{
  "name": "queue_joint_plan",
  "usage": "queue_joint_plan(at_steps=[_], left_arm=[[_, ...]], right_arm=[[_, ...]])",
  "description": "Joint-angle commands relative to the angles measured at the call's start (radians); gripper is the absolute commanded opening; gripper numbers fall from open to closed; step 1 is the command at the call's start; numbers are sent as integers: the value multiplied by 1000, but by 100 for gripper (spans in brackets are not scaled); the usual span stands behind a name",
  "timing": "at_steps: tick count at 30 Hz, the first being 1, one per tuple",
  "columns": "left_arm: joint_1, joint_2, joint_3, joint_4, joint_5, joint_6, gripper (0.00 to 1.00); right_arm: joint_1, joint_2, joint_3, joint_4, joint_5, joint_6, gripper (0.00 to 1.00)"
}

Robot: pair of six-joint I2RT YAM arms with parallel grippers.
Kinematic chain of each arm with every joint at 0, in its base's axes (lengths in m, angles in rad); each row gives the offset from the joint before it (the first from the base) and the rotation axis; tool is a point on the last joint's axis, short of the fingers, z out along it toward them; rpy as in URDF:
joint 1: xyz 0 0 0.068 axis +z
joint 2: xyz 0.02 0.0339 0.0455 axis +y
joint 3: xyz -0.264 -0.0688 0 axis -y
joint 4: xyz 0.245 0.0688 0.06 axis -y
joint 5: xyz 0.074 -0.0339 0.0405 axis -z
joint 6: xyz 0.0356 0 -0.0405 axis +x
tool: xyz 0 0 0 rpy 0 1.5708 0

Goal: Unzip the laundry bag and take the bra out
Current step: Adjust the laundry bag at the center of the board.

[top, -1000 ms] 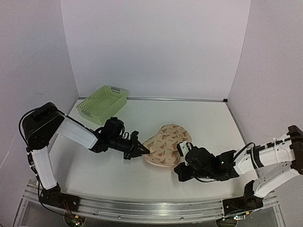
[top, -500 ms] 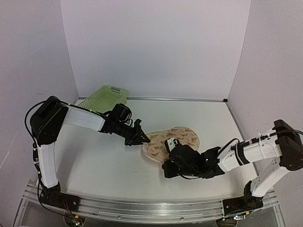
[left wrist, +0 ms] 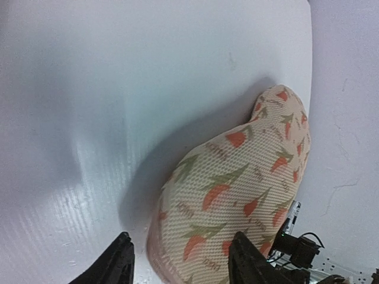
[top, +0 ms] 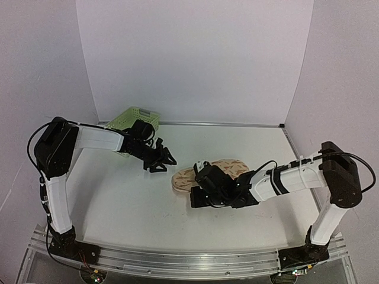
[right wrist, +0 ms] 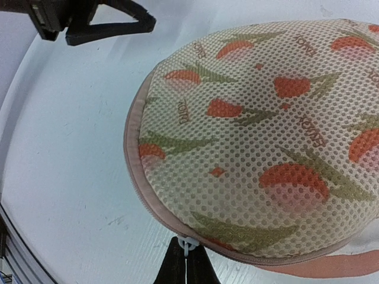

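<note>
Laundry bag point(right wrist: 249, 148) is domed, perforated mesh with pink zipped edging.

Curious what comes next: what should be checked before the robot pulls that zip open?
1. Right hand pinching the zip pull: ok, shut on it.
2. Left hand steadying the laundry bag: not ok, open and apart from it.
3. Bag lying flat on the table: not ok, its zipped edge is held up by the right hand.
4. Green basket out of the way: ok, beyond the left hand.
5. Whether the bra is inside: cannot tell, zip only partly open.
</note>
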Motion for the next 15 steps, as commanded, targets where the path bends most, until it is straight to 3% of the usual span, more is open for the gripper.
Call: queue_joint_plan(at_steps=[1, 8, 15], left_arm=[[8, -101, 27, -85, -83, 48, 59], [8, -233, -89, -77, -65, -4, 65], [7, -380, -335, 175, -4, -230, 68]], right_arm=[[-41, 43, 89, 16, -34, -31, 0], [-60, 114, 187, 16, -95, -68, 0], [-61, 156, 270, 18, -161, -93, 0]])
